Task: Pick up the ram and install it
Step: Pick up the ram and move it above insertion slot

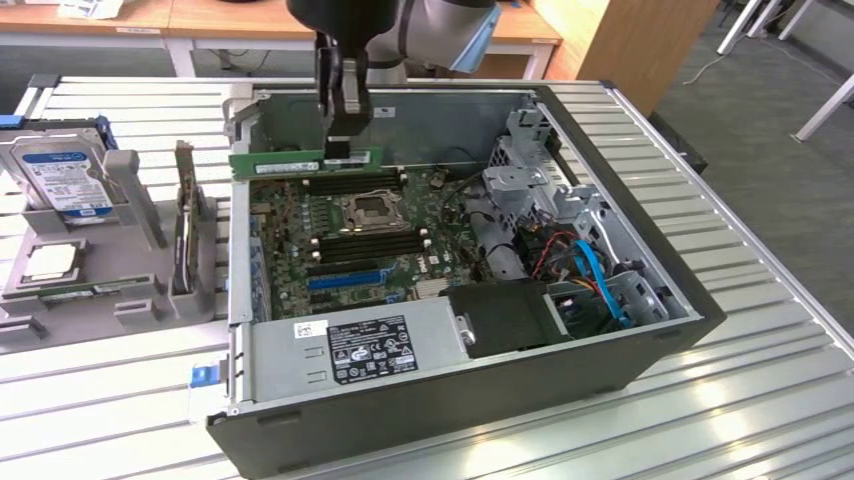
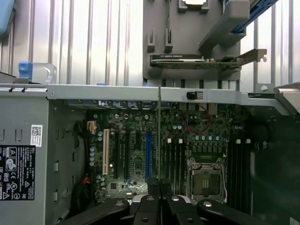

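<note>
A slatted metal table (image 1: 747,400) carries an open computer case (image 1: 627,365) lying on its side. Inside it, a grey power supply (image 1: 360,350) with a black label fills the near end. Beyond that lies the green motherboard (image 1: 296,225), with the bare CPU socket (image 1: 370,211) between two banks of black memory slots (image 1: 367,245). Towards the exterior view's left, a grey parts holder (image 1: 134,290) stands beside the case. It holds a hard drive (image 1: 64,180) on edge and an expansion card (image 1: 187,230) upright in a groove.

The ram (image 1: 287,161) is held level and on its long edge high above the near bank of slots, well away from the case's back wall. It touches no slot. In the wrist view the ram (image 2: 159,131) appears edge-on, as a thin line running across the board.

The gripper (image 1: 347,150) comes down from above, and its fingers (image 1: 352,120) are drawn almost together, pinching the ram's upper edge towards the stick's end at the exterior view's right. The wrist view shows the gripper (image 2: 159,190) clamped on both faces of the board.
</note>
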You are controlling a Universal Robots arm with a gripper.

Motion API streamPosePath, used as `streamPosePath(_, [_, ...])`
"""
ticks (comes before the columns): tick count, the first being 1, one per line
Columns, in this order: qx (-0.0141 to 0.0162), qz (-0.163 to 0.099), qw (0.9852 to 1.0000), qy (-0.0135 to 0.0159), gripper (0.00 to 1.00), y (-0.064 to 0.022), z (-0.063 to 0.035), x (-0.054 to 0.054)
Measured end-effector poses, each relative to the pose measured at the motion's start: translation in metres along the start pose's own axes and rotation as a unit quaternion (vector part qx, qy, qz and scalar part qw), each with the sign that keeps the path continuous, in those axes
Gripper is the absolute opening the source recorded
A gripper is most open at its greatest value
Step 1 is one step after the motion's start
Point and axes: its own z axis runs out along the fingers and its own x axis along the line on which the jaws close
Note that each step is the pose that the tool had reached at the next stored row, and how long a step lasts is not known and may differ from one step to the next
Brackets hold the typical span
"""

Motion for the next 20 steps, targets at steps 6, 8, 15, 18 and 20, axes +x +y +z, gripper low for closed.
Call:
streamPosePath(6, [0.0000, 0.000, 1.0000, 0.0000, 0.12, -0.0142, -0.0005, 0.000])
streamPosePath(8, [0.0000, 0.000, 1.0000, 0.0000, 0.12, -0.0174, -0.0006, 0.000])
streamPosePath(15, [0.0000, 0.000, 1.0000, 0.0000, 0.12, -0.0284, -0.0010, 0.000])
streamPosePath(18, [0.0000, 0.000, 1.0000, 0.0000, 0.12, -0.0328, -0.0012, 0.000])
streamPosePath(20, [0.0000, 0.000, 1.0000, 0.0000, 0.12, -0.0357, -0.0013, 0.000])
